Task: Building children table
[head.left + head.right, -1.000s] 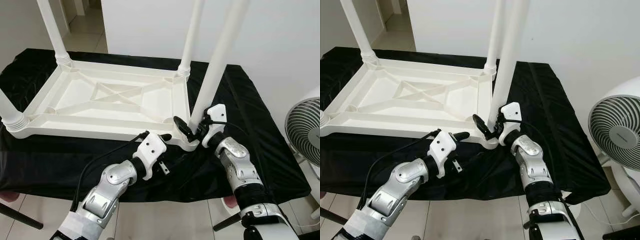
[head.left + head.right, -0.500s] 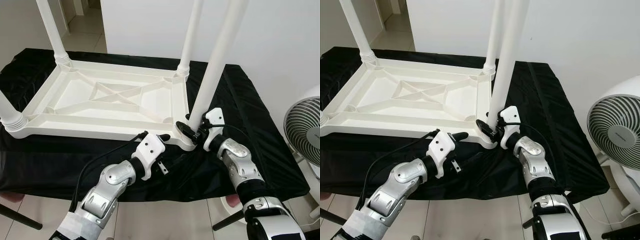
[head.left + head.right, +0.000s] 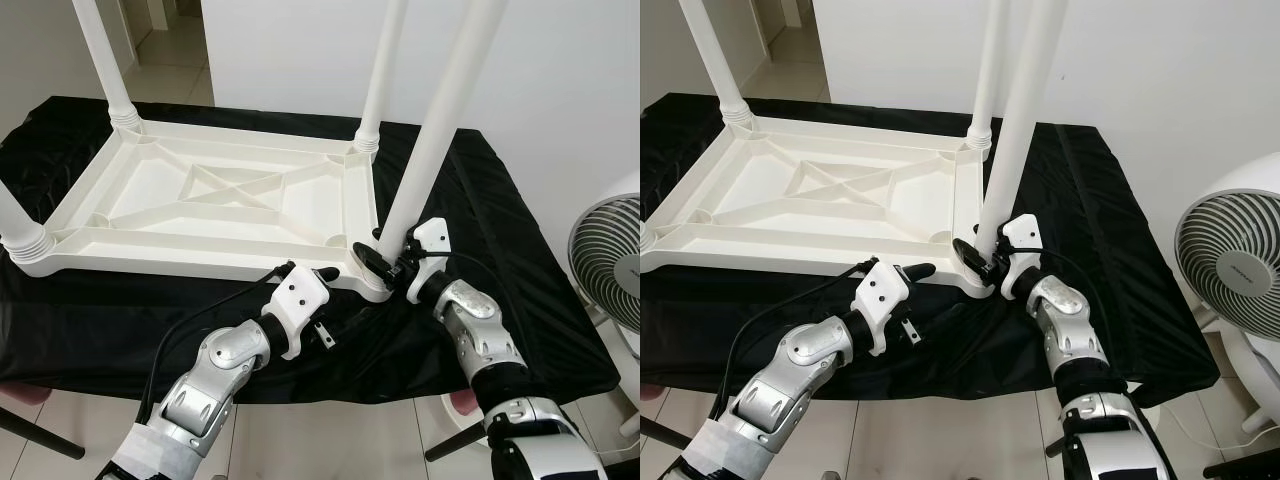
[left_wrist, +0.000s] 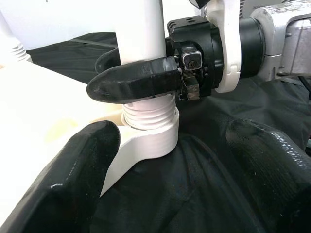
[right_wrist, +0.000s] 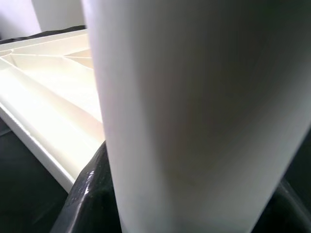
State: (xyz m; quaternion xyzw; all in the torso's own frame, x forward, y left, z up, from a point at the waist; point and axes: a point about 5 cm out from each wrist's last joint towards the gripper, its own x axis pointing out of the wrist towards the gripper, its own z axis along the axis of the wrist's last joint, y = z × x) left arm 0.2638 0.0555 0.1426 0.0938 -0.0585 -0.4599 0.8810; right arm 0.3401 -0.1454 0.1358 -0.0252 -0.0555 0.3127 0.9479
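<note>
The last leg is going in. The right pincer is clamped around the foot of the fourth leg, just above its threaded collar, which sits in the corner socket of the upturned tabletop on the black-draped counter. The left pincer, fingers spread apart, rests beside that corner, one fingertip near the tabletop's edge (seemingly steadying it). The next move likely calls for twisting the leg until the threads seat fully.
</note>
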